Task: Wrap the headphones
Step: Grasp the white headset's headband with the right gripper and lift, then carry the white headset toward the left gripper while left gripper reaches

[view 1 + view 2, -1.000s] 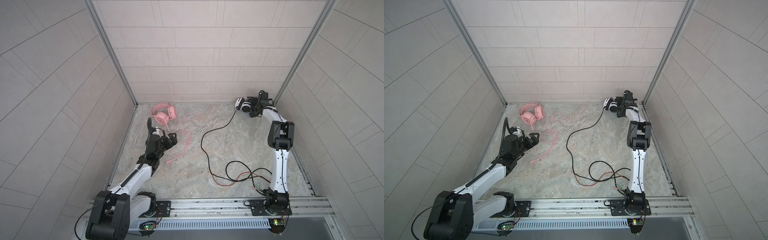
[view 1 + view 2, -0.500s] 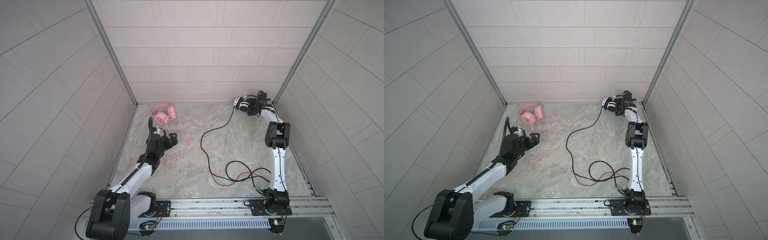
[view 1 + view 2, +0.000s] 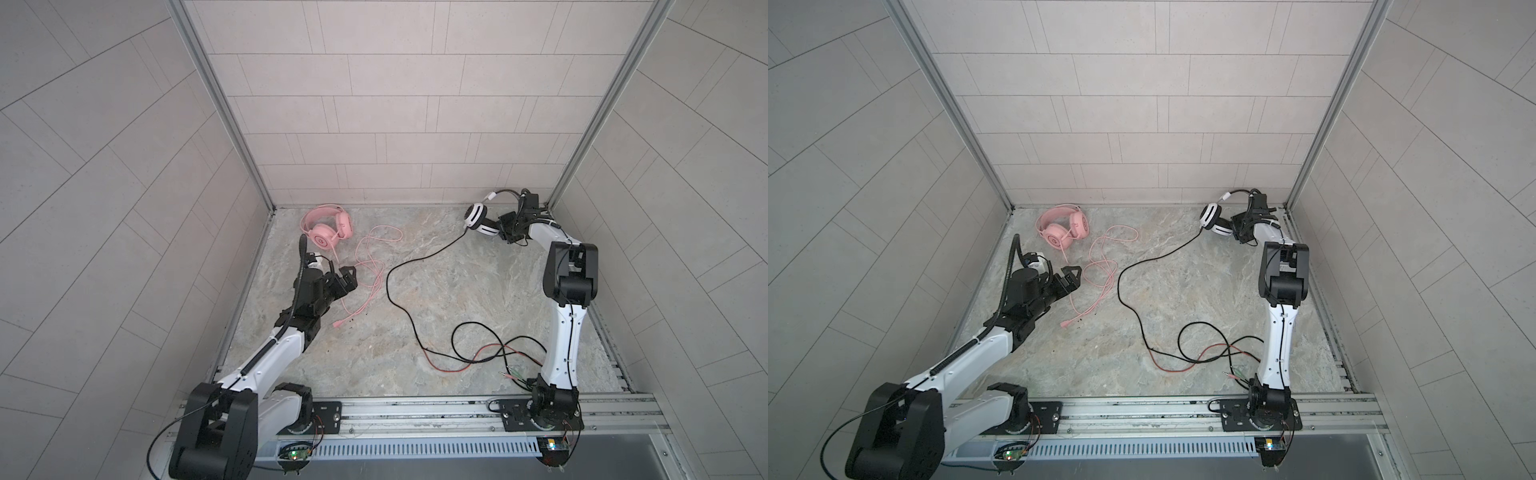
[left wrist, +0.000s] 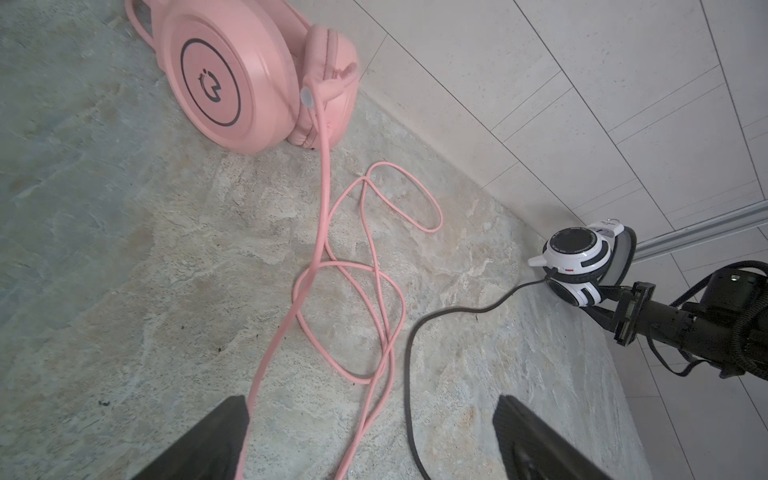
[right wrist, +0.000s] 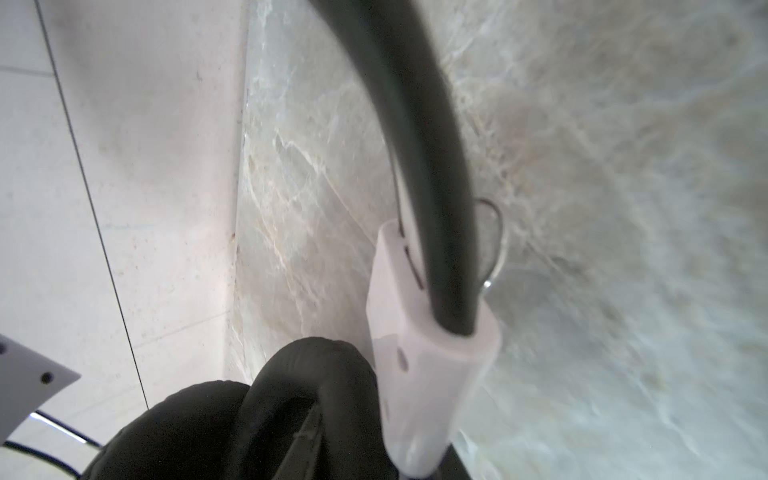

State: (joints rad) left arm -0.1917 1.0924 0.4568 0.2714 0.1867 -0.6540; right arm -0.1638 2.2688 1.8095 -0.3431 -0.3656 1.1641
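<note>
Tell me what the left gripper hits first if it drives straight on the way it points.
The left gripper would likely meet the pink cable first: loops lie on the table just ahead of its open fingers. Its height is unclear, so it might pass above.

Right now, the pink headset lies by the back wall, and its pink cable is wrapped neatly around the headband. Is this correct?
Not fully. The pink headset does lie by the back wall, but its pink cable is not wrapped: it lies in loose, crossing loops on the floor. The left wrist view shows this most clearly, and both top views agree.
</note>
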